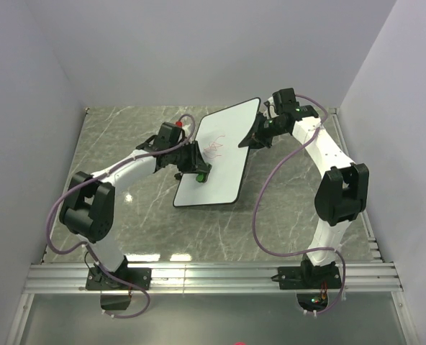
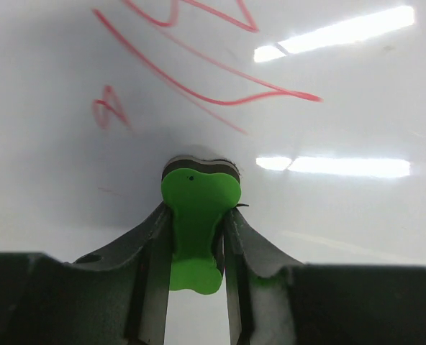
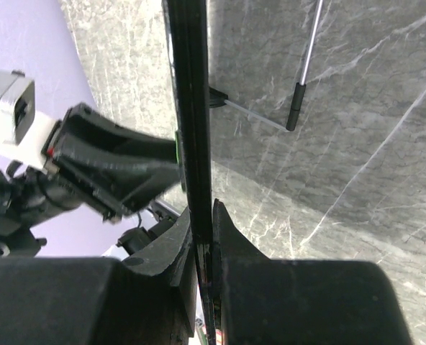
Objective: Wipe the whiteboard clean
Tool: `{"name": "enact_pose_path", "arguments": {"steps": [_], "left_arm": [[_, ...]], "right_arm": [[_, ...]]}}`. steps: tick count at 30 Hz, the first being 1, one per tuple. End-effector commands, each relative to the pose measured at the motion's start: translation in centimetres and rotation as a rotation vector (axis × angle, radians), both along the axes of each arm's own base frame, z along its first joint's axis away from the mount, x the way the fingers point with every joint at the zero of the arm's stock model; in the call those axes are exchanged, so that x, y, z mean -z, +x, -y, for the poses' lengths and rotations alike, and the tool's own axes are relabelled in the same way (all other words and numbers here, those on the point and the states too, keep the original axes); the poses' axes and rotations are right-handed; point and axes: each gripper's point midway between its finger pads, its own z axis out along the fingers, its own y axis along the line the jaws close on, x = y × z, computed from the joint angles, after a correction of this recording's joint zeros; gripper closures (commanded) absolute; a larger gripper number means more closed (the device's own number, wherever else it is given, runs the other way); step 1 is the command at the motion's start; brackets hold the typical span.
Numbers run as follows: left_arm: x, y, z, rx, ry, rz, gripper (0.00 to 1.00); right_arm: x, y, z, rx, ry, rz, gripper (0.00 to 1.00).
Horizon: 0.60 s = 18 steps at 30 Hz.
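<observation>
The whiteboard (image 1: 227,162) lies slanted across the middle of the marble table, with red scribbles (image 1: 214,147) near its centre. My left gripper (image 1: 197,171) is shut on a green eraser (image 1: 201,176) and presses it onto the board's left part. In the left wrist view the eraser (image 2: 198,190) sits between my fingers (image 2: 152,244) just below the red lines (image 2: 198,90). My right gripper (image 1: 256,136) is shut on the board's far right edge. The right wrist view shows that edge (image 3: 191,108) end-on between its pads (image 3: 224,230).
A thin metal rod (image 3: 305,65) juts from the whiteboard's back over the grey marble table (image 3: 357,158). A small red object (image 1: 179,123) shows behind my left wrist. White walls close in the table on three sides, and an aluminium rail (image 1: 213,277) runs along the near edge.
</observation>
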Motion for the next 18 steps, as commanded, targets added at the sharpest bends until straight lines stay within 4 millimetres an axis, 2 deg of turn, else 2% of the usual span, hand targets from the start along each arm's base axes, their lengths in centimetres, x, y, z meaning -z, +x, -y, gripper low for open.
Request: {"name": "enact_pose_path", "arguments": {"steps": [1,3,5,6,7,9,13,14,18], "left_arm": [[-1.3,-3.3,2.7,0.093,-0.118,-0.069,1.00],[-1.4,-3.3,2.8,0.092,-0.133,-0.059,1.00],[-0.7,-3.2,2.6,0.077,-0.134,-0.056,1.00],[-0.2,-2.8,2.1,0.059,-0.131,-0.056,1.00],[1.2,-3.0,1.6,0.045,-0.118,-0.084,1.00],[3.1,-2.1,0.1,0.011,-0.098,-0.113,1.00],[5.4,-0.4,-2.4,-0.048,-0.062,-0.141,1.00],[5.7,0.3,-3.3,-0.067,-0.055,-0.142,1.00],[6.1,2.0,-3.8,-0.069,-0.026,-0.141,1.00]], "right_arm": [[1.8,1.2,3.3,0.047,-0.188,0.058,1.00],[1.9,1.1,3.2,0.044,-0.187,0.054,1.00],[1.8,0.9,3.3,0.044,-0.187,0.056,1.00],[1.8,0.8,3.3,0.043,-0.188,0.057,1.00],[1.7,0.8,3.2,0.042,-0.185,0.060,1.00],[1.8,0.4,3.3,0.040,-0.182,0.059,1.00],[1.9,-0.1,3.4,0.036,-0.184,0.058,1.00],[1.9,-0.4,3.5,0.035,-0.184,0.061,1.00],[2.0,-0.8,3.5,0.033,-0.180,0.060,1.00]]}}
